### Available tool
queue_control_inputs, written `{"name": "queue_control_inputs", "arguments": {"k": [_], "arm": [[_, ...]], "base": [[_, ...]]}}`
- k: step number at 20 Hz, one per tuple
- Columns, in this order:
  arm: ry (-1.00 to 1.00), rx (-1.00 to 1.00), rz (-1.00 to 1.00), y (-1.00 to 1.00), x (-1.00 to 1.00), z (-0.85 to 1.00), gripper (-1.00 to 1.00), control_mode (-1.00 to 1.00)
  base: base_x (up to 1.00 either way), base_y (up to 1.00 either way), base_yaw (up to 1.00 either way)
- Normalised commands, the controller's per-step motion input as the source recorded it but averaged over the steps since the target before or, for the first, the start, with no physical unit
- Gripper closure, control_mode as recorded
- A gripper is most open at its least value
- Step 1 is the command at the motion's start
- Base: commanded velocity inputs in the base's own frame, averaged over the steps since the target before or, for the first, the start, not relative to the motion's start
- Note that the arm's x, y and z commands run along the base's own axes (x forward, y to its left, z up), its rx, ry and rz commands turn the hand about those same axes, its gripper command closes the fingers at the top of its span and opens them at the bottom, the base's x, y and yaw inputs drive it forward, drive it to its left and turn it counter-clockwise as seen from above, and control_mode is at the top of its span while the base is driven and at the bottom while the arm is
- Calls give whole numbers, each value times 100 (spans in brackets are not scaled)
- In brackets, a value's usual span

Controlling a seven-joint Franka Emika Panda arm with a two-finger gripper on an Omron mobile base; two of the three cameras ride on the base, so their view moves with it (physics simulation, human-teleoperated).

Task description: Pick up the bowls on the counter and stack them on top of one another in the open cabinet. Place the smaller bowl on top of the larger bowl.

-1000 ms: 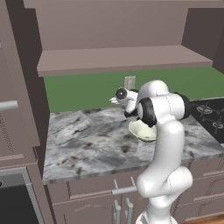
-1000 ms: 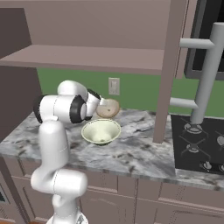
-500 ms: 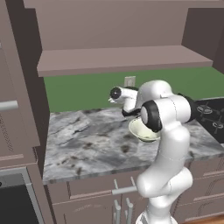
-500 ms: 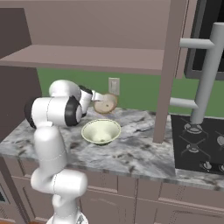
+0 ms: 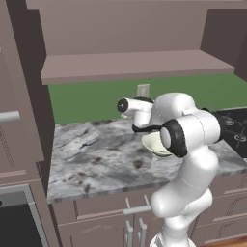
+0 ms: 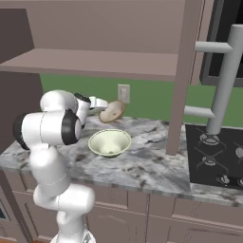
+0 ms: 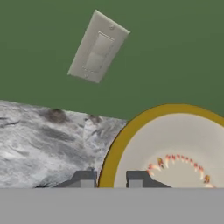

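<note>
**Small bowl pinched at rim, lifted clear of tabletop**

Tool is closed on the rim of the shallow tan-brown bowl with whitish mottled inside, which hangs tilted above the grey-white marbled stone tabletop, near the green wall. Judged: rigid, light, glazed and slick; a rim pinch may let it swing or slip. The wide pale cream-green glossy bowl sits on the tabletop, just in front. Wide doorless mauve-brown wall cabinet shelf runs overhead. Pale wall switch plate behind; black stovetop at right.
</note>
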Motion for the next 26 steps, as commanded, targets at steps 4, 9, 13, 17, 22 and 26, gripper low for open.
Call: {"name": "queue_control_inputs", "arguments": {"k": [4, 9, 13, 17, 22, 26], "arm": [[14, -12, 0, -4, -65, 21, 100, -100], [9, -2, 3, -28, -83, 7, 100, -100], [-3, 0, 11, -36, -89, 1, 100, -100], [-6, 0, 4, -5, -23, 0, 100, -100], [0, 0, 0, -2, -4, 0, 100, -100], [2, 6, 0, -7, -17, 0, 100, -100]], "base": [[0, 0, 0], [0, 0, 0], [0, 0, 0], [0, 0, 0], [0, 0, 0], [0, 0, 0]]}}
